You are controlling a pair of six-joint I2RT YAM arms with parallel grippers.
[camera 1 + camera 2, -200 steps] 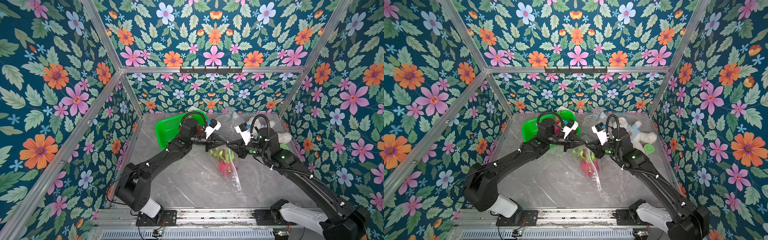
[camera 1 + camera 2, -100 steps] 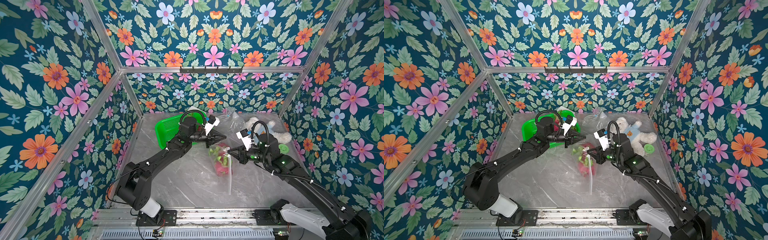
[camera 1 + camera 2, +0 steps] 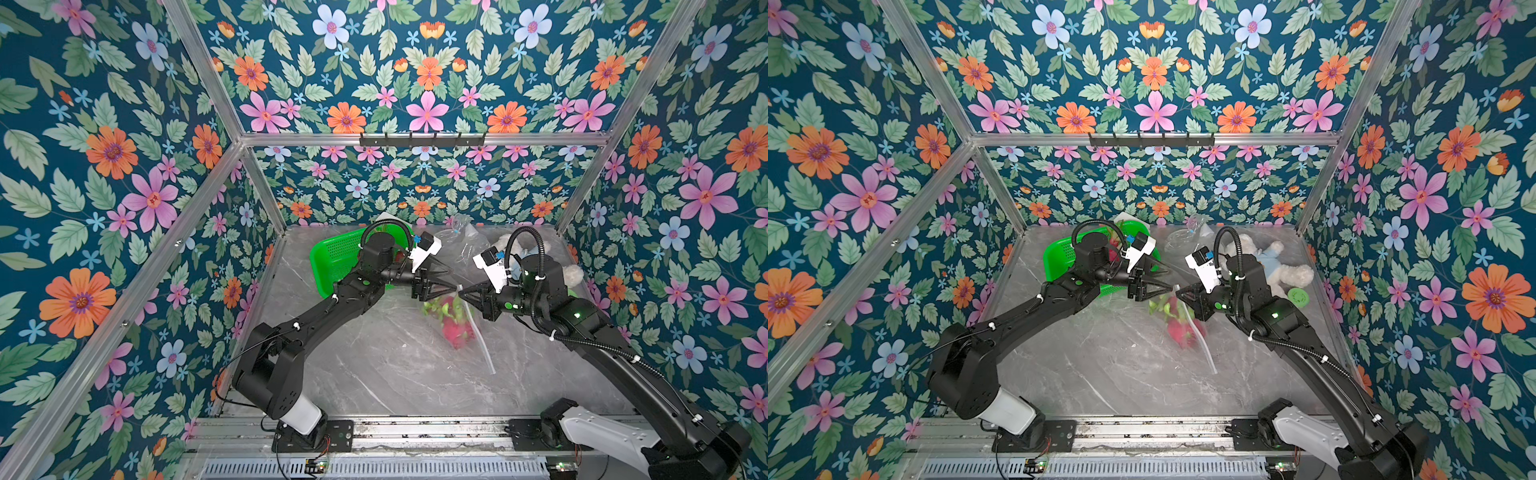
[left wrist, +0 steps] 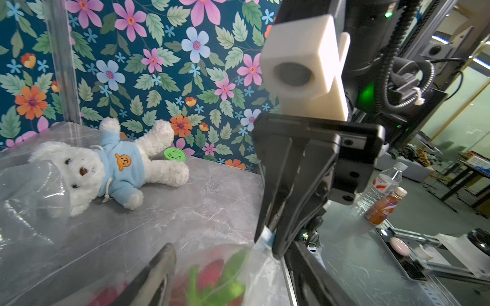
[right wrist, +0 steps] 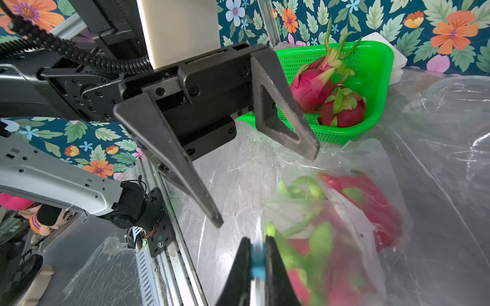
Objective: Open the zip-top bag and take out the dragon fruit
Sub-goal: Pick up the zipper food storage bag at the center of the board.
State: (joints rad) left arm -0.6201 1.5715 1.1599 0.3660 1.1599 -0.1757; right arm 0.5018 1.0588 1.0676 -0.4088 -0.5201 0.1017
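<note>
Two fruit lie in the basket — left end effector released; right end effector clenched on the bag at its zip.

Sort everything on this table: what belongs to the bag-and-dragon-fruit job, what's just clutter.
Job: zip-top bag, dragon fruit inside; right gripper pinching its edge; left gripper, open; green basket holding two more dragon fruit.

Lying about: teddy bear; green round lid; second clear bag.
</note>
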